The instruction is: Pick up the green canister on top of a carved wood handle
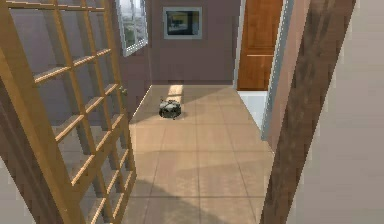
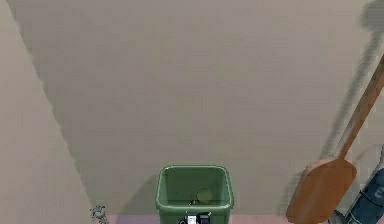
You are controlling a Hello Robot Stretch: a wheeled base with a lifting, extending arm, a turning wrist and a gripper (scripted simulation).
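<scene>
- Green canister [image 2: 170, 196] sat at bottom-mid of arm side view, on a pinkish surface [image 2: 135, 219], w/ a plain beige wall [image 2: 190, 80] behind.
- Fingers [image 2: 190, 219] at bottom edge, right by the canister's front; too small to read, so can't tell if spread or pressed together, nor if holding anything.
- Wood paddle w/ long handle [image 2: 322, 190] stood to the right, apart from canister.
- Fwd view: wood lattice [image 1: 70, 120] at left, tiled floor [image 1: 200, 160] w/ small round obj [image 1: 172, 108], wood door [image 1: 262, 45] beyond.
</scene>
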